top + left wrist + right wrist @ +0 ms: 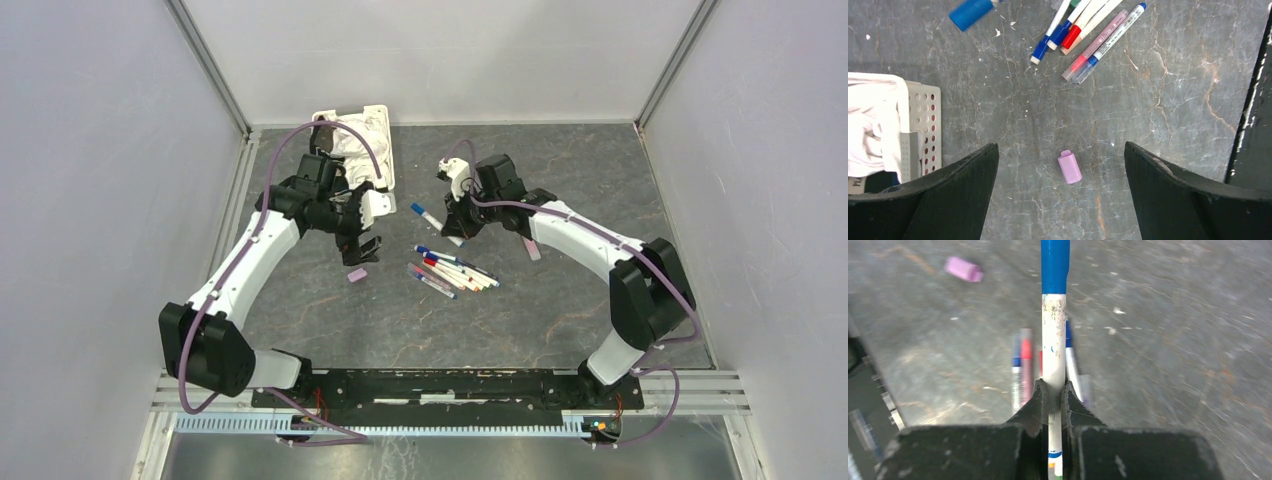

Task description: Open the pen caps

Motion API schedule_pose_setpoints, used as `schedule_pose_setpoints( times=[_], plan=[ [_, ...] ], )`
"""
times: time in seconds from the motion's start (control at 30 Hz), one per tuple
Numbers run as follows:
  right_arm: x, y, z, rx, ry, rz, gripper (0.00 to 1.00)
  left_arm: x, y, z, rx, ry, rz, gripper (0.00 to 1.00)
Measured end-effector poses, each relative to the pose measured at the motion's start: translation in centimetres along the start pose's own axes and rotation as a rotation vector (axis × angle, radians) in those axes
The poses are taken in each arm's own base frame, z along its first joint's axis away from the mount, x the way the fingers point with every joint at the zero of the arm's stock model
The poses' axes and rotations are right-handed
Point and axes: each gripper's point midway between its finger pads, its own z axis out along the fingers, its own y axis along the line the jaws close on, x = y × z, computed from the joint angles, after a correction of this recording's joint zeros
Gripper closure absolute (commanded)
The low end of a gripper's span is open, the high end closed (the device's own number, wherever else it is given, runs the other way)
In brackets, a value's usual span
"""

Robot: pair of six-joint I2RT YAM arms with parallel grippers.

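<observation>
A table top (560,300) of dark grey, stone-like material is seen, crossed by pale scuffs and rust-coloured veins. It is enclosed on three sides by plain pale walls (420,50), which are joined at the far corners by aluminium posts (208,65). A black bar (450,383) carrying both arm bases is fixed along the near edge. At the far left a white perforated basket (386,150) is set, filled with crumpled white cloth (355,140).

The left gripper (1060,148) is held above the surface with its jaws spread wide and nothing between them. Directly below it a loose purple cap (1069,168) is laid on its side on the bare stone, clear of both fingers and apart from the basket.

The right gripper (1054,395) is clamped tightly on a white pen barrel (1054,340), which is gripped partway along its length. A blue cap (1055,265) is fitted on the barrel's far end and is pointed towards the basket. Whether this pen touches the table cannot be told.

Between the two arms a cluster of pens (455,272) is laid side by side on the surface, and a red cap (1071,36) is seen fitted on one of them. A single pink pen (529,248) is laid apart from the cluster, just beside the right forearm.
</observation>
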Motion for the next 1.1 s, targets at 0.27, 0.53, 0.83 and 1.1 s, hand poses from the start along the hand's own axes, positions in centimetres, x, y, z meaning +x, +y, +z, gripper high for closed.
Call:
schedule_pose_setpoints(
  times=[0.27,0.53,0.83,1.1],
  plan=[
    [0.6,7.8,-1.3,-0.371,0.034,0.044,1.0,0.7,-0.7,0.6,0.026,0.01,0.146,0.0],
    [-0.4,11.4,-0.6,-0.553,0.077,0.061,1.0,0.4,-2.2,1.6,0.076,0.018,0.268,0.09],
    [0.6,12.5,0.4,-0.605,0.144,0.096,1.0,0.6,-3.1,2.0,0.113,0.049,0.349,0.45],
    [0.0,13.5,0.0,-0.661,0.137,0.141,0.95,1.5,-4.3,2.4,0.164,0.085,0.389,0.85]
  ],
)
